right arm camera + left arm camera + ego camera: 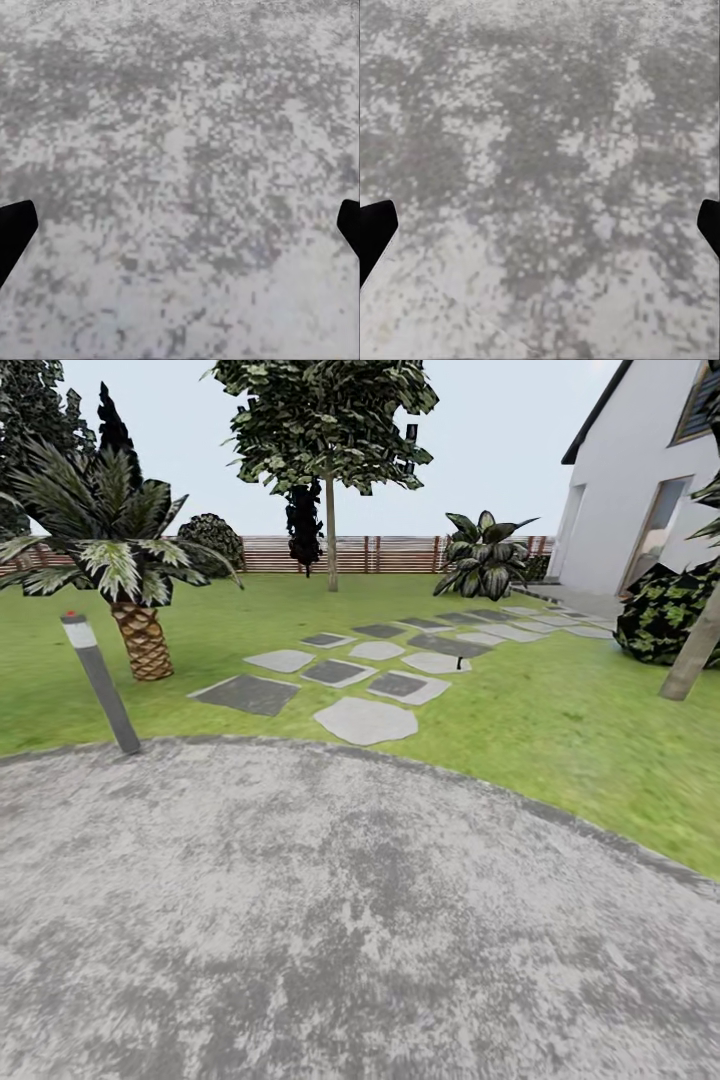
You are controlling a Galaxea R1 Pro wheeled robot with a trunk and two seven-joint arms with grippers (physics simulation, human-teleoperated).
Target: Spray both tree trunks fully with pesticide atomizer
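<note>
Two trunks: one tree (330, 420) stands mid-lawn before the fence, its thin straight trunk (331, 535) bare below angular dark-green leaf clumps; a second, thicker grey-brown trunk (692, 650) leans at the right edge, beside a round bush (665, 615).
Ground: mottled grey paving (340, 920), speckled and rough, curving against the blurry green lawn (560, 710).
Path: flat stepping stones (365, 720), pale and dark, irregular polygons running toward the white house (640, 480).
Fence: brown horizontal slats (390, 553).
Left side: scaly-trunked small palm (140, 635); tilted dark bollard (100, 682), grey-capped.
Left gripper (540, 229): black fingertips (375, 229) spread wide, nothing between, above the paving.
Right gripper (180, 229): fingertips (15, 229) likewise parted, released.
</note>
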